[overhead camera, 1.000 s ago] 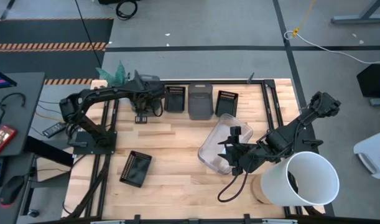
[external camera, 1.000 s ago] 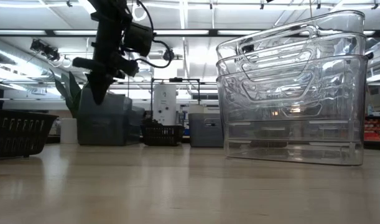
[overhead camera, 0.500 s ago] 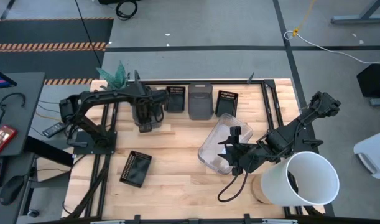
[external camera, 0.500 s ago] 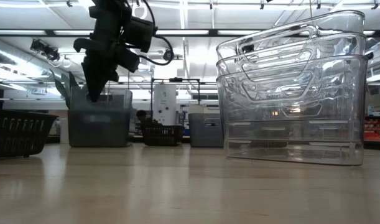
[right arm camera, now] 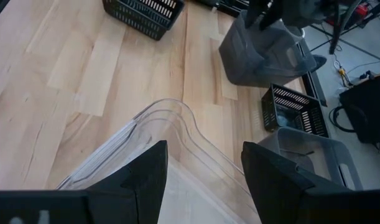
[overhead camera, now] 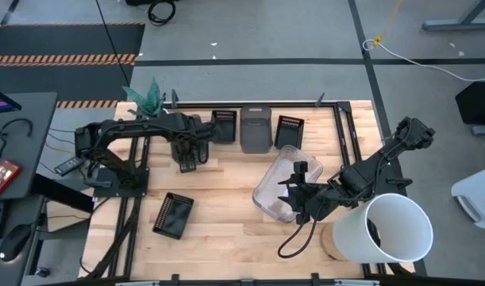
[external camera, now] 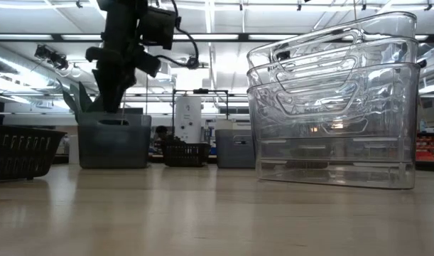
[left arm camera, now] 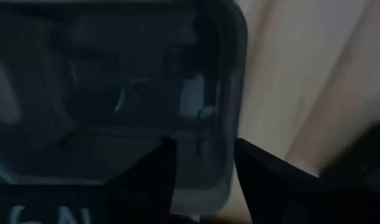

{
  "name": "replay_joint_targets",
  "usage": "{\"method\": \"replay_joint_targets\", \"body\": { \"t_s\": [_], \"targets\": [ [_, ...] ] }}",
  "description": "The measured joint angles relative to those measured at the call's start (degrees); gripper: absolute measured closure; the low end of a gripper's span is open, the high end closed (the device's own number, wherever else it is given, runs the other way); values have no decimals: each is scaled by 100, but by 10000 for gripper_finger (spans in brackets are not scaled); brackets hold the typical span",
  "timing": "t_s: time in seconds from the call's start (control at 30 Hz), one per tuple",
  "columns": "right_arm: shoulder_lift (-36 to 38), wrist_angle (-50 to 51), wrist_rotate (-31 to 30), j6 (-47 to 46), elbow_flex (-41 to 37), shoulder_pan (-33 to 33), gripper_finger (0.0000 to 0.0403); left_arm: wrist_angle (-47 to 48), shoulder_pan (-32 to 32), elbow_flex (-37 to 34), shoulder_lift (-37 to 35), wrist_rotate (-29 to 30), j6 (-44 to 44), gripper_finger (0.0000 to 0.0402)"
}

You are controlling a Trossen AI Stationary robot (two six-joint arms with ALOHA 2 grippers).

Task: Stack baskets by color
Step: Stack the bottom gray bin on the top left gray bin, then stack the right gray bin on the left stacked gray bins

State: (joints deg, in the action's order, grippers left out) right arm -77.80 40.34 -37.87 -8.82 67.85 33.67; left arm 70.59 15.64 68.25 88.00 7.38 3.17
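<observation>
High view: left gripper [overhead camera: 188,156] open, fingers straddling smoky grey basket [overhead camera: 183,143] rim at table's back; right gripper [overhead camera: 299,191] open over clear baskets [overhead camera: 279,181].

Pale wood-plank table [overhead camera: 226,230]; clear see-through basket stack [external camera: 334,107]; smoky grey baskets [overhead camera: 255,129] [external camera: 114,140]. Small black slotted baskets [overhead camera: 173,215] [overhead camera: 289,131] [overhead camera: 223,125], black arms, plain white bucket [overhead camera: 385,226]. Green plant [overhead camera: 147,94] at the corner; orange-black hazard stripes [overhead camera: 63,59] on grey floor.
</observation>
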Motion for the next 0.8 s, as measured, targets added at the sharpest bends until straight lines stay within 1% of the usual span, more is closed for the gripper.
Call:
{"method": "replay_joint_targets", "body": {
  "t_s": [0.1, 0.2, 0.27, 0.4, 0.47, 0.53, 0.57, 0.63, 0.73, 0.8],
  "targets": [
    [0, -3, 0, 32, 0, 0, 192, -511, -69, 0, -251, 155, -69, 226],
    [0, -75, 0, 135, -2, 0, 192, -1234, -169, 2, -611, 168, 81, 231],
    [0, -250, -8, 212, 0, -19, 192, -1695, -260, 2, -800, 164, 72, 239],
    [0, -841, -122, 437, -2, -202, 192, -2466, -420, 6, -1051, 142, -298, 251],
    [-15, -1220, -157, 580, -2, -418, 193, -2663, -508, 7, -1060, 144, -394, 256],
    [-45, -1604, -142, 862, -2, -701, 195, -2812, -617, 7, -1049, 163, -294, 259],
    [-46, -1714, -73, 970, -2, -873, 196, -2888, -679, -1, -1044, 163, -227, 259],
    [-46, -1868, 301, 1032, 37, -1286, 200, -3190, -808, -149, -1044, 164, -112, 260],
    [-46, -1854, 778, 1008, 59, -1853, 207, -3996, -987, -620, -1077, 162, 84, 260],
    [-46, -1856, 809, 1008, 59, -2091, 212, -4686, -1049, -957, -1119, 206, 309, 260]
  ]
}}
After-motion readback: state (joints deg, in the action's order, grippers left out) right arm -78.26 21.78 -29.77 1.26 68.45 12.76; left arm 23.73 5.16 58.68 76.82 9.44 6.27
